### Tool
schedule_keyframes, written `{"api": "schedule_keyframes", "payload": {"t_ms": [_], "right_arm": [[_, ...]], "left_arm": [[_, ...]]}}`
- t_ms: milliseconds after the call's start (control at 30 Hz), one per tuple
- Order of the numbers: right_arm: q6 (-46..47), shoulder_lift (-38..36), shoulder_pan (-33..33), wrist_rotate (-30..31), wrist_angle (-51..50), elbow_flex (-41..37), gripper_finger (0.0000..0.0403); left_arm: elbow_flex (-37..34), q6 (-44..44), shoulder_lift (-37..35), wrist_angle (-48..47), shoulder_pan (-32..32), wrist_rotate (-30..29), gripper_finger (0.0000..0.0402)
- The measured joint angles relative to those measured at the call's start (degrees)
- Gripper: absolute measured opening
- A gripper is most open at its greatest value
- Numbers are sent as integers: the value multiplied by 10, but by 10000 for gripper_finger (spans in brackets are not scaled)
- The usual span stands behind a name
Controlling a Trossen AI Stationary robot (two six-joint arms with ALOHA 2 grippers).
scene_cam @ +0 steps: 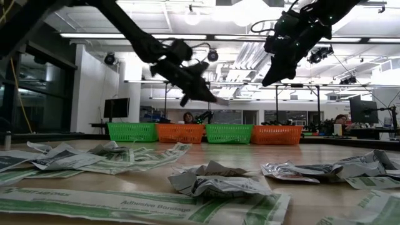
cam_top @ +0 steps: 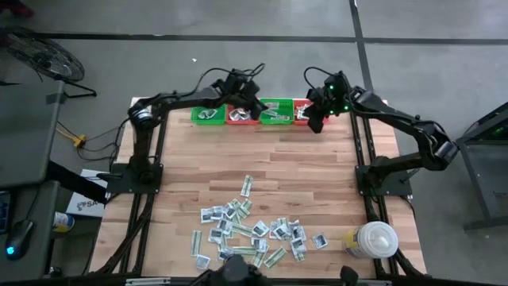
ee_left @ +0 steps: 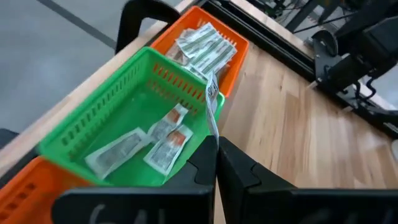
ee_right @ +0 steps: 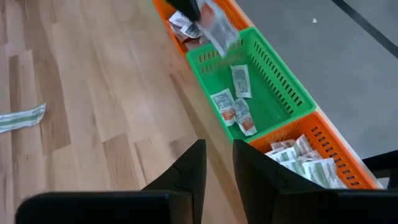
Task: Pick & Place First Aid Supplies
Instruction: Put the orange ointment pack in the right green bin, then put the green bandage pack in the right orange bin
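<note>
Four small baskets stand in a row along the table's far edge: green [cam_top: 208,116], orange [cam_top: 240,117], green [cam_top: 275,111], orange [cam_top: 302,111]. My left gripper [cam_top: 252,102] hovers over the second green basket [ee_left: 124,124], shut on a white-grey packet [ee_left: 212,102]. A few packets lie in that basket, and pale-green strips fill the orange basket [ee_left: 205,43] beyond it. My right gripper [cam_top: 316,123] hangs above the row's right end, fingers [ee_right: 189,168] slightly apart, nothing between them. Many loose first aid supplies [cam_top: 250,230] lie on the table's near half. My left gripper pinches one end of the packet [ee_left: 214,134] between its two fingers. The packet sticks out ahead of the fingertips, seen edge-on in the left wrist view. It is lifted clear, above the green basket's near rim [ee_left: 180,81], and the fingers slant down toward the baskets.
A big white round lidded container [cam_top: 373,238] stands at the table's near right corner. Bare wood [cam_top: 262,155] lies between the baskets and the pile. The two arms' hands are close together over the basket row.
</note>
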Motion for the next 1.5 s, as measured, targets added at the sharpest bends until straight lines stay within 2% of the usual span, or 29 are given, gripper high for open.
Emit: {"api": "schedule_keyframes", "payload": {"t_ms": [367, 733, 867, 1033, 1167, 1333, 1500], "right_arm": [[-16, 0, -19, -12, 2, 0, 73], [-19, 0, -19, -15, 2, 0, 73], [-19, 0, -19, -15, 2, 0, 73], [-19, 0, -19, -15, 2, 0, 73], [-19, 0, -19, -15, 2, 0, 73], [-19, 0, -19, -15, 2, 0, 73], [-19, 0, -19, -15, -8, 0, 73]], "left_arm": [[83, -75, 107, -3, 0, 31, 0], [94, -105, 124, -5, 0, 27, 2], [94, -104, 124, -5, 0, 28, 25], [94, -102, 124, -4, 1, 31, 78], [99, -62, 124, -2, 2, 44, 109], [128, -24, 124, -22, 4, 80, 114], [166, 79, 106, -163, 4, 74, 107]]}}
